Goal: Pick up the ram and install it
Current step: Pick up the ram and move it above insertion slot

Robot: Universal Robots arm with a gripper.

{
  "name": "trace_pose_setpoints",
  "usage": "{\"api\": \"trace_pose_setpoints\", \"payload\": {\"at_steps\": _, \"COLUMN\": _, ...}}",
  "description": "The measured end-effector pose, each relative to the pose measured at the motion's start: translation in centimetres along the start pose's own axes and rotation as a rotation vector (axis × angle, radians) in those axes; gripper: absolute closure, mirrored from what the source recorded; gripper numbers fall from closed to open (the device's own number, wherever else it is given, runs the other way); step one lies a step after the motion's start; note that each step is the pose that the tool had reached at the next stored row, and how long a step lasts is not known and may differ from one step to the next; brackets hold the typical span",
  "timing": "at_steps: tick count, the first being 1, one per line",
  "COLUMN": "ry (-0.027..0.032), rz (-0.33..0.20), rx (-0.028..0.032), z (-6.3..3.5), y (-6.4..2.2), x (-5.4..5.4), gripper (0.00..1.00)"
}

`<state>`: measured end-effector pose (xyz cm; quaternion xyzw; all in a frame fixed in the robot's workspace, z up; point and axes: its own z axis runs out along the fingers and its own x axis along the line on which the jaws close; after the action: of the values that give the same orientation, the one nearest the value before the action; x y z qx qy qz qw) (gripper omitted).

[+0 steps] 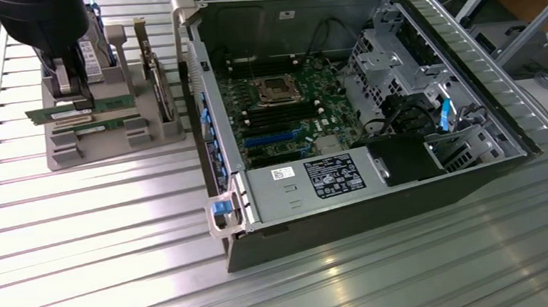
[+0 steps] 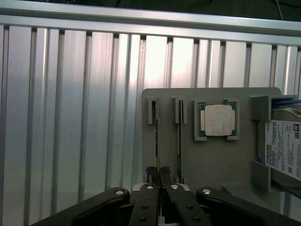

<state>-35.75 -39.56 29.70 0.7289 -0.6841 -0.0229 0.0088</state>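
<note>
One ram stands on edge in a grey holder (image 1: pixel 111 145); another is held lifted above it. The farther ram (image 1: pixel 100 104) is a thin green stick, seen edge-on in the wrist view as ram (image 2: pixel 157 136). My gripper (image 1: pixel 68 93) holds it from above, at the exterior view's upper left. In the wrist view the gripper (image 2: pixel 158 173) has its black fingertips (image 2: pixel 150 172) pressed against both faces of this ram, shut on it while it is held up clear of its slot. The other ram (image 1: pixel 96 125) (image 2: pixel 179 136) stands beside it, untouched.
The holder (image 2: pixel 221 160) also carries a square silvery processor (image 2: pixel 217 120) and a hard drive (image 2: pixel 284 148) with a white label. An open computer case (image 1: pixel 501 132) lies at the exterior view's right, its motherboard (image 1: pixel 282 117) exposed. Everything rests on a ribbed aluminium table (image 1: pixel 98 235).
</note>
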Motion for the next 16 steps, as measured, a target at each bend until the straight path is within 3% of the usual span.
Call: {"api": "trace_pose_setpoints", "payload": {"at_steps": 16, "ry": 0.0000, "rz": 0.000, "rx": 0.0000, "z": -0.60, "y": 0.03, "x": 0.02, "gripper": 0.88}}
